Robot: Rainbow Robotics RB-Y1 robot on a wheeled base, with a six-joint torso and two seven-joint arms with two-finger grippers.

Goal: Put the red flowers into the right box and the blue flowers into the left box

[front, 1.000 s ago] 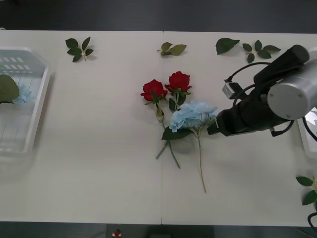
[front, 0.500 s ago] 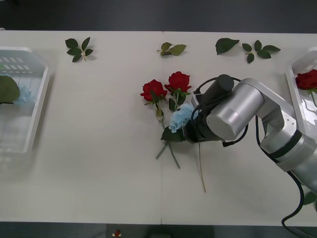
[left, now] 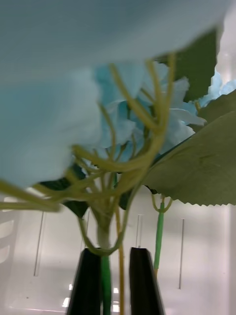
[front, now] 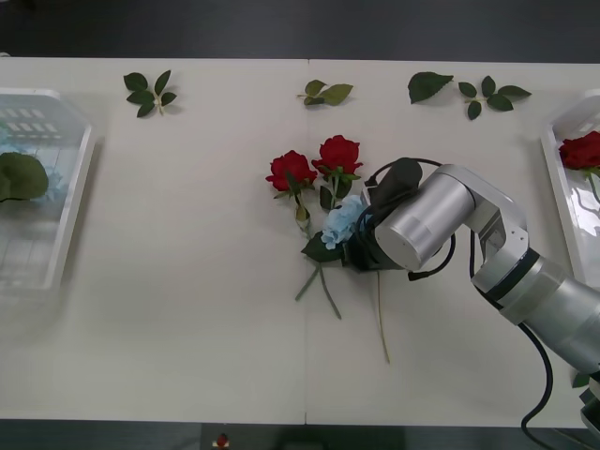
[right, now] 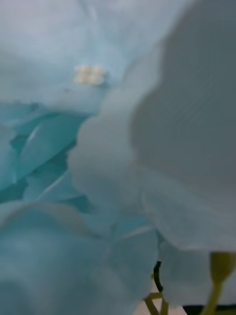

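Note:
Two red flowers [front: 292,170] [front: 339,153] lie side by side at the table's centre. A blue flower [front: 340,222] lies just below them, its stem running toward me. My right gripper [front: 354,251] is down on that bloom, under its own wrist; the right wrist view has the pale blue petals [right: 98,162] pressed up close. The right box [front: 561,192] holds one red flower [front: 583,150]. The left box [front: 67,211] holds a blue flower [front: 47,183] under a big leaf. Over that box's ribbed base [left: 196,266], my left gripper [left: 112,253] is opening around the blue flower's stem [left: 105,283].
Loose leaf sprigs lie along the far edge of the table: one at the left [front: 148,92], one in the middle [front: 326,92], some at the right [front: 469,91]. Another sprig [front: 585,378] shows at the near right. Bare tabletop lies between the left box and the flowers.
My right arm has come down on the blue flower. The leaf in the left box has shifted a little to the right.

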